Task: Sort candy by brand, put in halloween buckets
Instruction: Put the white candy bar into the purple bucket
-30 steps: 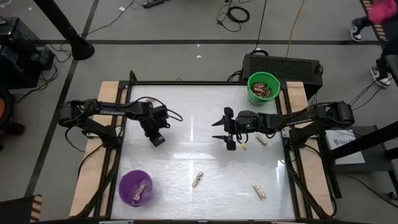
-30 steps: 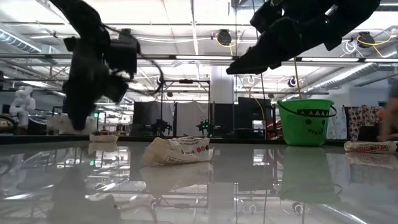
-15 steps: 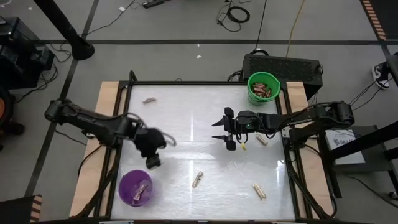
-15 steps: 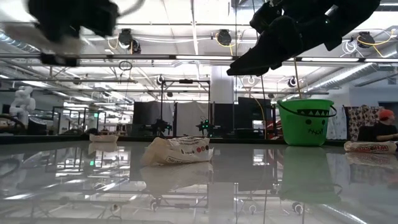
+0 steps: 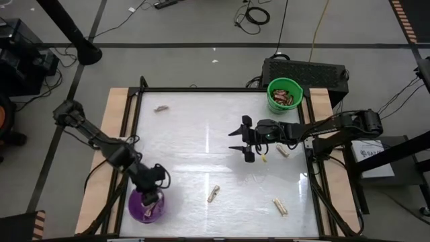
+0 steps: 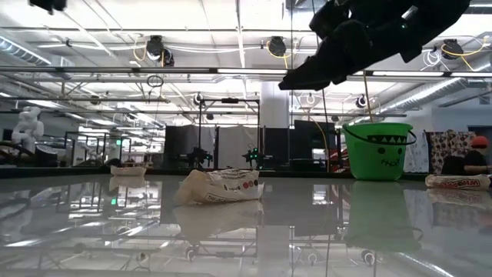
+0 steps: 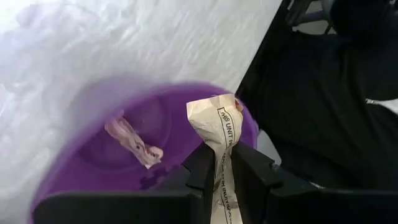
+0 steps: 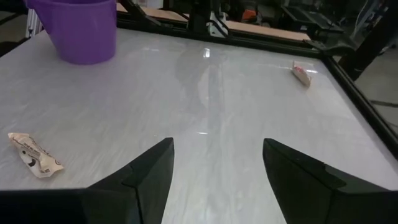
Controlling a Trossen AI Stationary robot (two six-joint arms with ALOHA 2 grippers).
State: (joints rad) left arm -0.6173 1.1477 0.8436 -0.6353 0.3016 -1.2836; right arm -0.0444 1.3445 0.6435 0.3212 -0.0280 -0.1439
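Note:
My left gripper point(image 5: 152, 195) is over the purple bucket point(image 5: 138, 208) at the table's near left, shut on a cream-wrapped candy bar point(image 7: 219, 134). The purple bucket point(image 7: 93, 168) holds one pale wrapped candy point(image 7: 133, 139). My right gripper point(image 5: 239, 140) hangs open and empty above the table's middle right; its fingers point(image 8: 152, 168) show spread in its wrist view. The green bucket point(image 5: 284, 95) at the far right holds dark red-brown candies. Loose cream candies lie flat on the table, one at the near middle point(image 5: 213, 193), one at the near right point(image 5: 279, 206). My left gripper pinches the cream candy bar between its two fingers, on the bar's long sides point(image 7: 222, 163). The bar lies along the fingers and its free end point(image 7: 211, 111) sticks out past the fingertips. It is held clear, above the purple bucket's opening.
More cream candies point(image 5: 283, 151) point(image 5: 263, 158) lie near my right gripper, and at the far left point(image 5: 160, 107). In the low view a candy point(image 6: 219, 187) lies mid-table and the green bucket point(image 6: 377, 150) stands at the right. Black rails point(image 5: 127, 141) frame the table.
My left gripper has gone from the table's middle left toward the near left corner, carrying the cream candy bar, and now stands over the purple bucket. It has left the low view upward.

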